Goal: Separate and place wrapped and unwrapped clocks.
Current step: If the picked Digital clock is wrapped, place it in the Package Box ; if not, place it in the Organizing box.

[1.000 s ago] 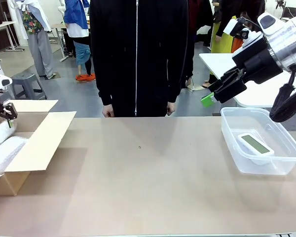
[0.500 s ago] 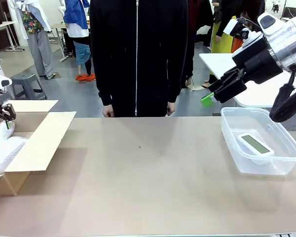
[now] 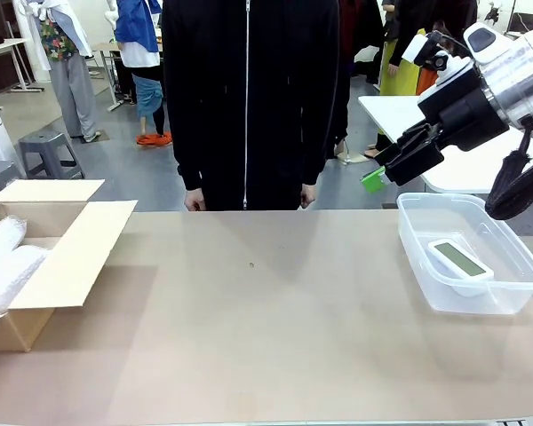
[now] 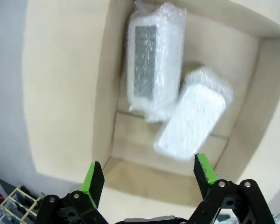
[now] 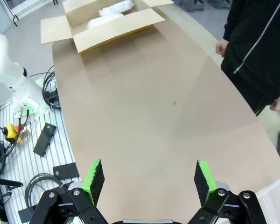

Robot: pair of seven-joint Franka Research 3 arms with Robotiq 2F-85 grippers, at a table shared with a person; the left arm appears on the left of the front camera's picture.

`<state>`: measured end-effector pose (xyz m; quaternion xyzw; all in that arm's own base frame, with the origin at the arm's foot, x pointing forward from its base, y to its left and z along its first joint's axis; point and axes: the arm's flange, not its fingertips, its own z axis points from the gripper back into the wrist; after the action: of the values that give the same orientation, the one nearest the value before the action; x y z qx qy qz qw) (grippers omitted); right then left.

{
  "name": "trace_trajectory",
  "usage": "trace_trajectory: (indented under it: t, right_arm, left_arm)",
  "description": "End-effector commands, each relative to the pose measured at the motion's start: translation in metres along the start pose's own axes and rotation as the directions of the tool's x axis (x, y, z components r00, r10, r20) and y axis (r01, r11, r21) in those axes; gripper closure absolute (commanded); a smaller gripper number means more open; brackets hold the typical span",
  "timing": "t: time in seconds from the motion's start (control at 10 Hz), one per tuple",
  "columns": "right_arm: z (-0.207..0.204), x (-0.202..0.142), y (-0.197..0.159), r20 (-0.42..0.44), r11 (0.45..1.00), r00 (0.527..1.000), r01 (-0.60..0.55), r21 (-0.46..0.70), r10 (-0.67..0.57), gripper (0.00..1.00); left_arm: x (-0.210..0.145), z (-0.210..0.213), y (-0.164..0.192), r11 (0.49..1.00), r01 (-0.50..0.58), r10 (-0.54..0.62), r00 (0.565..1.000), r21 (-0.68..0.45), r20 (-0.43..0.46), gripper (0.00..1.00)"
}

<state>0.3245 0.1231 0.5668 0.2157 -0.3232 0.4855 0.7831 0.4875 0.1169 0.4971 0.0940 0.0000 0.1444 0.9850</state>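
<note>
Two wrapped clocks (image 4: 170, 100) in cardboard box (image 3: 67, 257); person (image 3: 249, 98) opposite.

Our right arm (image 3: 515, 67) is white and silver at the wrist, with a black block below it and a thick black cable looping down beside it. Our right gripper (image 3: 386, 164) is black, its linked fingers ending in bright green pads (image 3: 372, 181). In the wrist views, our left gripper (image 4: 147, 175) and the right one alike show black hinged links with round silver pivot pins and green wedge-shaped pads. The person (image 3: 249, 98) facing us wears a black zip-up jacket with long sleeves and a pale zipper line down the middle.
</note>
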Motion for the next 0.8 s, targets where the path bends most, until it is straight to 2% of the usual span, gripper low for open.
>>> trace_trajectory:
  t: [0.0, 0.2, 0.4, 0.7]
  right_arm:
    - [-0.001, 0.000, -0.001, 0.012, 1.000, 1.000, 0.002, 0.014, -0.002, 0.00]
    - [-0.001, 0.000, -0.001, 0.012, 1.000, 1.000, 0.002, 0.014, -0.002, 0.00]
    - [-0.001, 0.000, -0.001, 0.012, 1.000, 1.000, 0.002, 0.014, -0.002, 0.00]
    - [-0.001, 0.000, -0.001, 0.012, 1.000, 1.000, 0.002, 0.014, -0.002, 0.00]
  left_arm:
    - [-0.022, 0.032, 0.009, 0.999, 0.035, -0.034, 0.999, -0.032, 0.030, 0.00]
    - [-0.035, 0.062, 0.010, 0.991, 0.097, -0.091, 0.994, -0.095, 0.061, 0.00]
    - [-0.038, 0.091, 0.003, 0.986, 0.113, -0.099, 0.989, -0.126, 0.110, 0.00]
    - [-0.054, 0.125, -0.010, 0.969, 0.219, -0.202, 0.969, -0.118, 0.140, 0.00]
